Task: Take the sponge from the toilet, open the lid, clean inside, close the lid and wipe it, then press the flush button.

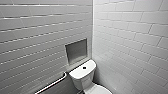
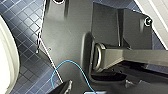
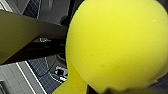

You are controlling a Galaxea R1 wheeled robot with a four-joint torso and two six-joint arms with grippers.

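Holds sponge [image 3: 117, 45] clamped in right jaws; cannot tell left jaws' state. Faces toilet [image 1: 80, 77] below wall niche [image 1: 76, 51].

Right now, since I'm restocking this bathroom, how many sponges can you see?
1. The sponge, bright yellow-green, shows close up in the right wrist view, with dark tiled floor behind it. More could be hidden: the head view cuts the toilet off at the bowl.

The head view is showing one toilet [image 1: 83, 78], one dark round flush button [image 1: 84, 67], one recessed niche [image 1: 76, 51] and one grab rail [image 1: 52, 84]; one darker tiled wall [image 1: 35, 35] is meeting one lighter tiled wall [image 1: 130, 37]. One sponge [image 3: 117, 45] is showing in the right wrist view, one blue cable [image 2: 67, 60] in the left
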